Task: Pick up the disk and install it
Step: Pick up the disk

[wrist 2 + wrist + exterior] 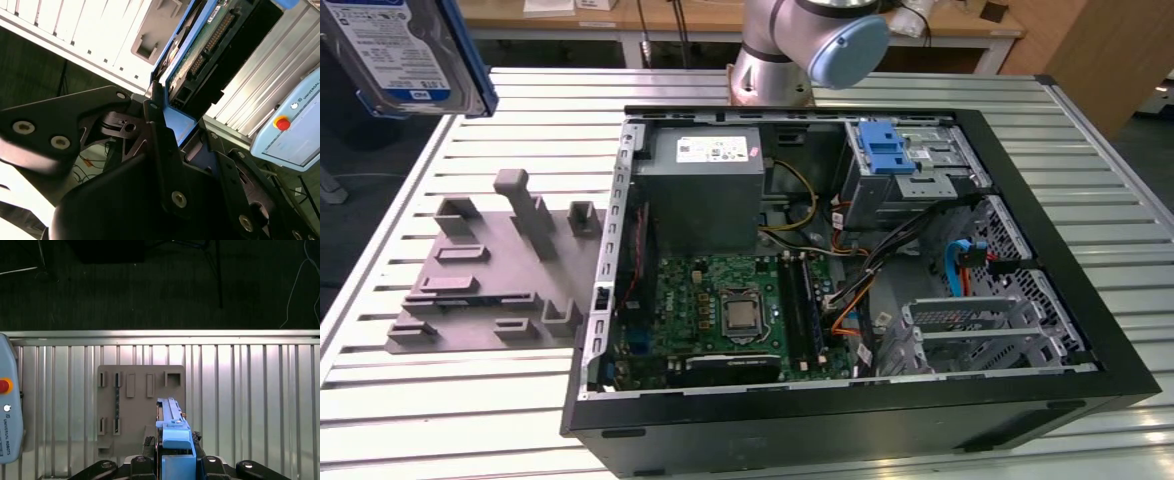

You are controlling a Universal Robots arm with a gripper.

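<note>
1. A silver, ribbed-metal slatted table point(440, 420) spans the foreground, brightly lit.
2. Behind it stands a light wooden workbench point(680, 18) on white legs.
3. A brown wooden panel point(1107, 60) rises at the exterior view's right.
4. The dark floor point(150, 285) carries thin cables point(300, 290).

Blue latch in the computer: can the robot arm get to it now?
Probably yes. The case lies open and nothing covers the latch. But the tool, shut on the disk, hangs over the grey holder beside the case.
</note>
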